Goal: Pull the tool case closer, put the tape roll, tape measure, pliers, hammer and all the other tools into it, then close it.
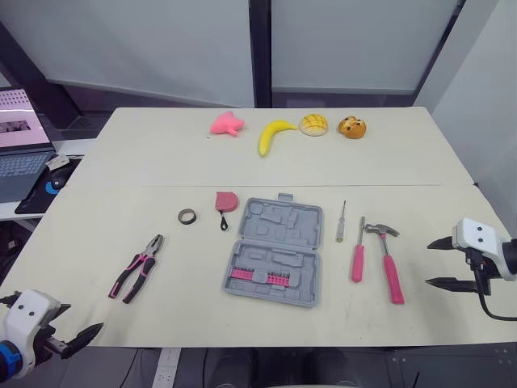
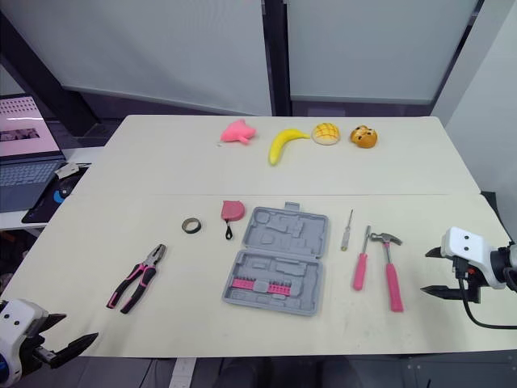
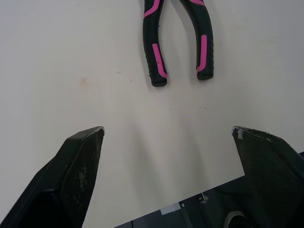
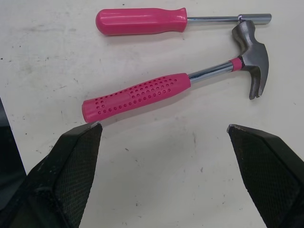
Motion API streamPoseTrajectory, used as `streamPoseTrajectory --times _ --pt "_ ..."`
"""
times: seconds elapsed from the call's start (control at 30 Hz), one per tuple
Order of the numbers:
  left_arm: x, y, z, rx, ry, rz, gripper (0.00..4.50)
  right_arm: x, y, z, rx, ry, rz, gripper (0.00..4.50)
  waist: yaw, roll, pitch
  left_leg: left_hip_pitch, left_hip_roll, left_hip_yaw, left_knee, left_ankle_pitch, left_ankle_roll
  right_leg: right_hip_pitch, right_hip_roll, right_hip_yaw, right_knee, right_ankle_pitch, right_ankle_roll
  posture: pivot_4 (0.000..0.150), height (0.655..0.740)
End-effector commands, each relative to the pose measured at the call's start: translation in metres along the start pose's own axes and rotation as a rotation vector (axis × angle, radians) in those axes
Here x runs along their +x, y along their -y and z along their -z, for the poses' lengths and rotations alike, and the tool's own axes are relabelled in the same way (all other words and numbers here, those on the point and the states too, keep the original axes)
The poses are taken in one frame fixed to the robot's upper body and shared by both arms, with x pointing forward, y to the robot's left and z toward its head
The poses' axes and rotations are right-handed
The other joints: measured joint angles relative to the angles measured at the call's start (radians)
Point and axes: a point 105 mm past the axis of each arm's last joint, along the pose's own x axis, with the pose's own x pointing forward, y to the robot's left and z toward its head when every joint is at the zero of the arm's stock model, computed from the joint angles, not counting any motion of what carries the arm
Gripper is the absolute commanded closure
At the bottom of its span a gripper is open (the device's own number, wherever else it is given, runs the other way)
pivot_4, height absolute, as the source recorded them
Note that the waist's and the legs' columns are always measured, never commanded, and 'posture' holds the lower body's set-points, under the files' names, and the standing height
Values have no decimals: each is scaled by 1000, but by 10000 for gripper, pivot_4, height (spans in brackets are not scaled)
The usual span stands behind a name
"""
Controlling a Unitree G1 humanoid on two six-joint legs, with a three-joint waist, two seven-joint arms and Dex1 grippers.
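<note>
Closest in, the left gripper (image 3: 167, 132) hangs at the near left corner of the tabletop (image 1: 121, 186), right at the edge, with its fingers spread wide and aimed in over the surface. Straight ahead of it are the pliers (image 1: 139, 267). They lie flat with the pink-and-black handles toward the near edge, and the nose points away and a bit to the right.

The right gripper (image 1: 429, 263) sits at the right edge, also spread open, with its fingers pointing left across the tabletop. It's level with the hammer (image 1: 388, 263), with a stretch of bare tabletop between them. The hammer's long axis runs near to far, pink grip toward the near edge and steel head at the far end.

Just left of the hammer and roughly parallel to it is a pink screwdriver (image 1: 357, 255), handle near and shaft away. Its tip comes right up by the hammer head, and I can't tell if they touch.

The tool case (image 1: 275, 250) lies open and flat in the middle of the near half. A pink bit strip sits in the near tray, and the lid half is folded out away from the robot. A slim screwdriver (image 1: 341, 222) lies between the case and the pink one.

Left of the lid sits the pink tape measure (image 1: 226, 202), then the small dark tape roll (image 1: 187, 216).

Way at the back there's a row of a pink toy (image 1: 226, 124), a banana (image 1: 273, 135), a bun (image 1: 313, 124) and an orange toy (image 1: 351, 127). A laptop (image 1: 20, 153) sits off to the left on another desk.
</note>
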Motion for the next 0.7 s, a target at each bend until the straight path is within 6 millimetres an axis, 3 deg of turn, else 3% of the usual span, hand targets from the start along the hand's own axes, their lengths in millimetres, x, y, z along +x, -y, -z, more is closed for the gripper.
streamPoseTrajectory --times 0.03,0.53,0.7 --pt "-3 -2 -4 10 7 -7 187 -8 6 -5 -31 -8 27 0 0 0 0 0 0 0 0 0 0 0 0 0 0 0 0 1500 7193" --pt "-9 -4 -5 -24 46 64 187 -11 6 0 -23 -38 19 0 0 0 0 0 0 0 0 0 0 0 0 0 0 0 0 1500 7193" --pt "-12 -12 3 -60 9 47 187 -12 6 4 10 -47 24 0 0 0 0 0 0 0 0 0 0 0 0 0 0 0 0 1500 7193"
